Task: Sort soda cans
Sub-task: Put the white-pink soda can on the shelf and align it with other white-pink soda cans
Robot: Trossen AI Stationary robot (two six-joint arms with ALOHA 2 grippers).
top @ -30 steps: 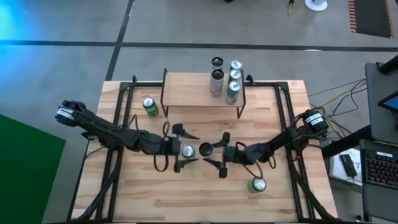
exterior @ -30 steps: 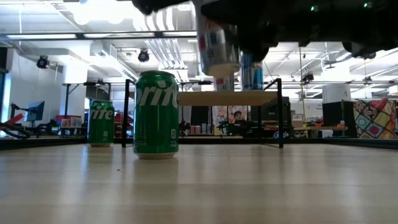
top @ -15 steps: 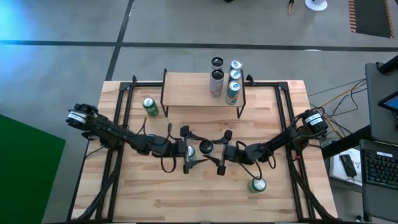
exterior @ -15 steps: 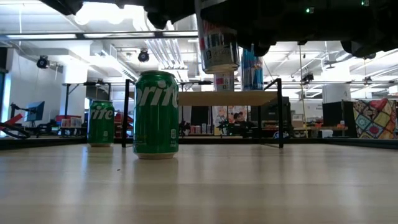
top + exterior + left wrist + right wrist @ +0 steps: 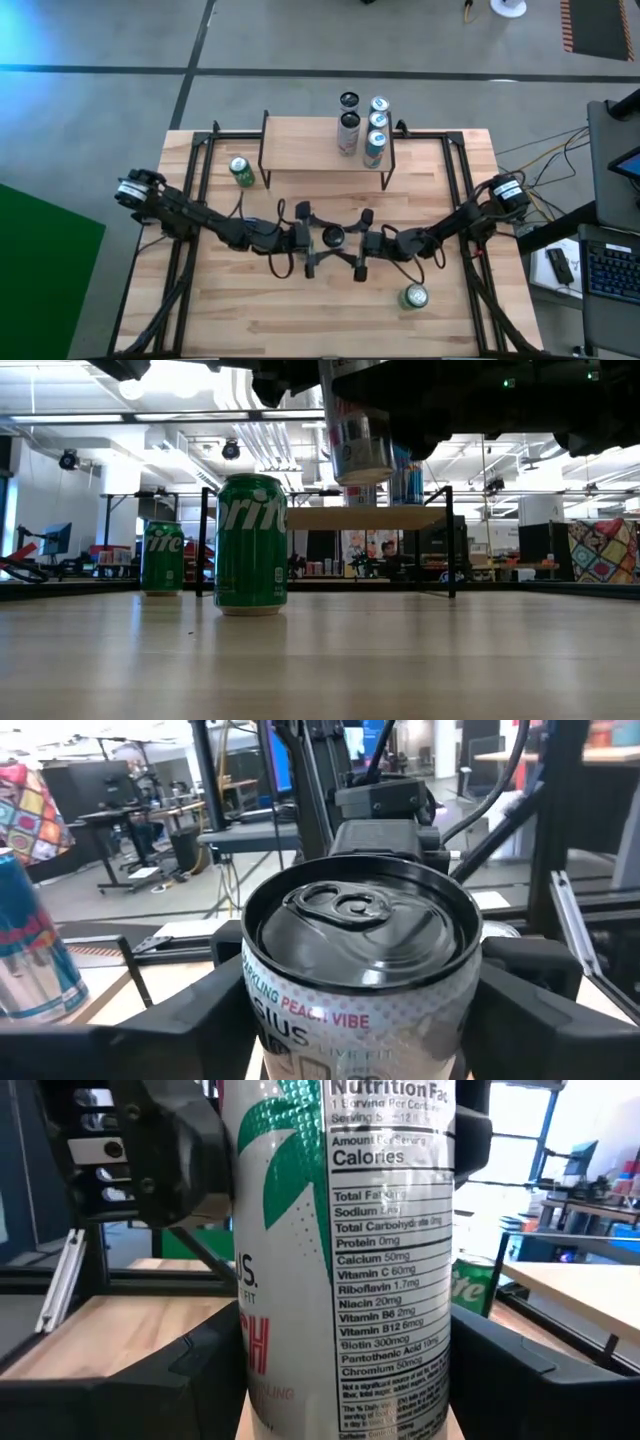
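Looking down at mid-table, you see the white can (image 5: 332, 238) with its black top lifted off the wood, the right gripper (image 5: 360, 244) clamped on its sides and the left gripper (image 5: 306, 243) flanking it, its jaws apparently just touching, though contact is unclear.
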